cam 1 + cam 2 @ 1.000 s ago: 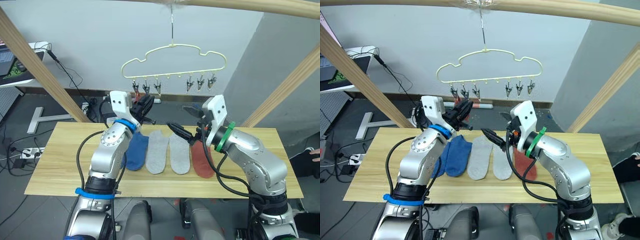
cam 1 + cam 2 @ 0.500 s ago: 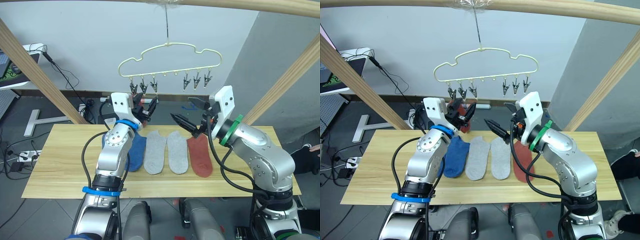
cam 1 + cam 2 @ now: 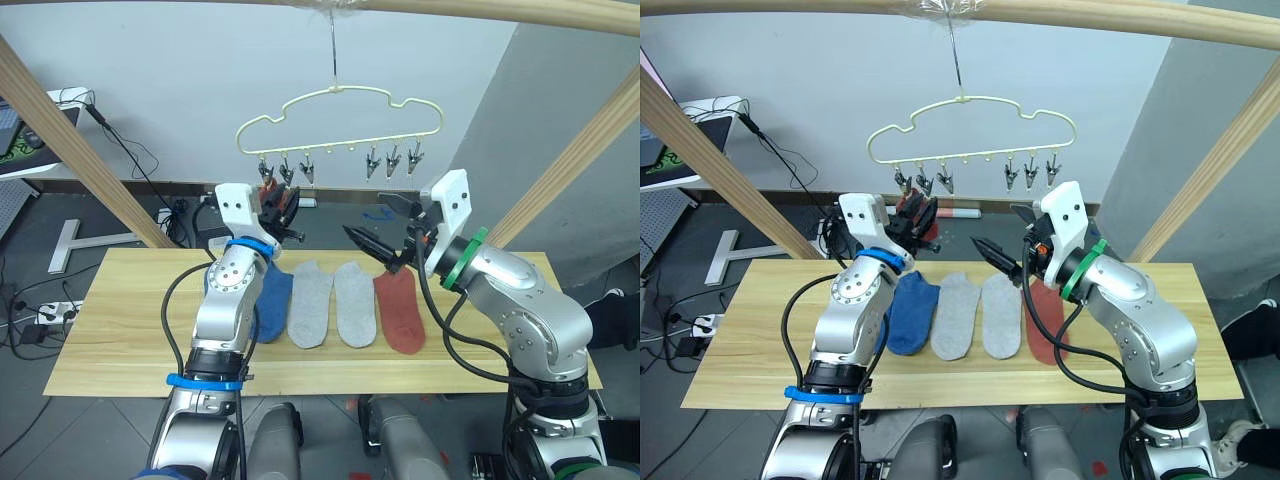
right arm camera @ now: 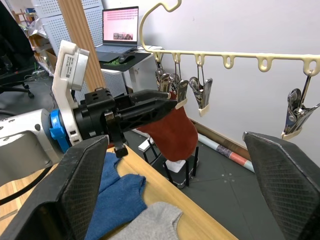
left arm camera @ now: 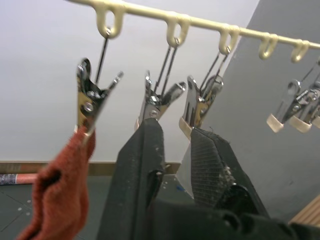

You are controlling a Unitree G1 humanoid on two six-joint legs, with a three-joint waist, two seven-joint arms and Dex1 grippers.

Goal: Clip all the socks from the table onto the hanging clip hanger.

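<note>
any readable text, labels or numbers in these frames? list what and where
No text here can be read.
Laptop screen: rows of small content on a pink page, too small to read.
White housing on the left arm's wrist: small dark marks, too blurred to read.
Socks, clip hanger and table: no markings seen.

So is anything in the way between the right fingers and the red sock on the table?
Nothing visible. The right fingers are open in the air, and the rust-red sock lies flat on the table just below them, uncovered.
</note>
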